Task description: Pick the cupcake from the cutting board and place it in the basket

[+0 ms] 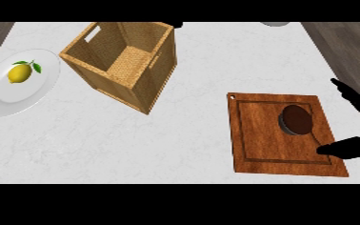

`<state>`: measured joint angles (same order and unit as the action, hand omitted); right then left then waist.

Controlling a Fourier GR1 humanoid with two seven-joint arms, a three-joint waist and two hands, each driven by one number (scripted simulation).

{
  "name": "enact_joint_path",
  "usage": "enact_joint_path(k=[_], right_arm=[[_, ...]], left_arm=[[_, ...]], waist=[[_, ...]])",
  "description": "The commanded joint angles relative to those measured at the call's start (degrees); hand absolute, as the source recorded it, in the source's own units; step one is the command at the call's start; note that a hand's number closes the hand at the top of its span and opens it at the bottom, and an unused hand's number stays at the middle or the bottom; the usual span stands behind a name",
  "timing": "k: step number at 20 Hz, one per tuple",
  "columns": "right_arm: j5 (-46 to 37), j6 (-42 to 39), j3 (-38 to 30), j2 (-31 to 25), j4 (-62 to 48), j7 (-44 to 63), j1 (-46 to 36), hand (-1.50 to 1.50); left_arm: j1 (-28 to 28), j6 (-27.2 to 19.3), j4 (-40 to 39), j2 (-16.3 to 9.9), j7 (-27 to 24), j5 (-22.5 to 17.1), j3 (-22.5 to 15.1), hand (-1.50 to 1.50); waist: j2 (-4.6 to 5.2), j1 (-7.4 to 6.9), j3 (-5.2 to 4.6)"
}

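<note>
The cupcake (296, 119) sits on the wooden cutting board (267, 148), in the board's upper right part, seen from straight above as a dark brown round with a grey rim. The board lies at the right of the pale marble counter (175, 138).

The right hand (343, 148) shows only as black shapes at the view's right edge: one part lies over the board's lower right corner, just below and right of the cupcake, and another finger (346, 91) pokes in higher up, beyond the board's top right corner. The hand looks spread open around the cupcake's side without touching it, though so little of it shows that this is hard to be sure of. It holds nothing.

The woven basket (165, 52) stands well apart, up and to the left, its open mouth facing the view. Bare counter lies between board and basket. At the far left a white plate (44, 83) carries a lemon (20, 73). A small grey object (275, 24) is cut off at the top edge.
</note>
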<state>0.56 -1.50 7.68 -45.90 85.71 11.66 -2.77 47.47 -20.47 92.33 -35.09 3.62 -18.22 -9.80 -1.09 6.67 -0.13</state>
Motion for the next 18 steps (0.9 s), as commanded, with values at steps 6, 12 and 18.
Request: enact_joint_path(k=[6,12,18], right_arm=[[-2.5,2.5,2.2,2.9,-0.5,-0.1,0.2,-1.50],[-5.1,3.1,3.2,2.2,-2.5,0.2,0.8,-1.50],[-6.9,5.4,4.5,4.8,-3.8,0.8,-0.5,-1.50]], left_arm=[[-17.3,0.1,11.4,2.5,-7.5,-1.5,4.0,0.00],[-18.0,0.6,10.0,2.9,-7.4,-1.8,3.5,0.00],[-18.4,1.4,9.8,2.5,-8.2,-2.2,4.0,0.00]], waist=[[-0.12,1.53,0.07],[0.14,2.68,-0.04],[0.39,1.24,0.12]])
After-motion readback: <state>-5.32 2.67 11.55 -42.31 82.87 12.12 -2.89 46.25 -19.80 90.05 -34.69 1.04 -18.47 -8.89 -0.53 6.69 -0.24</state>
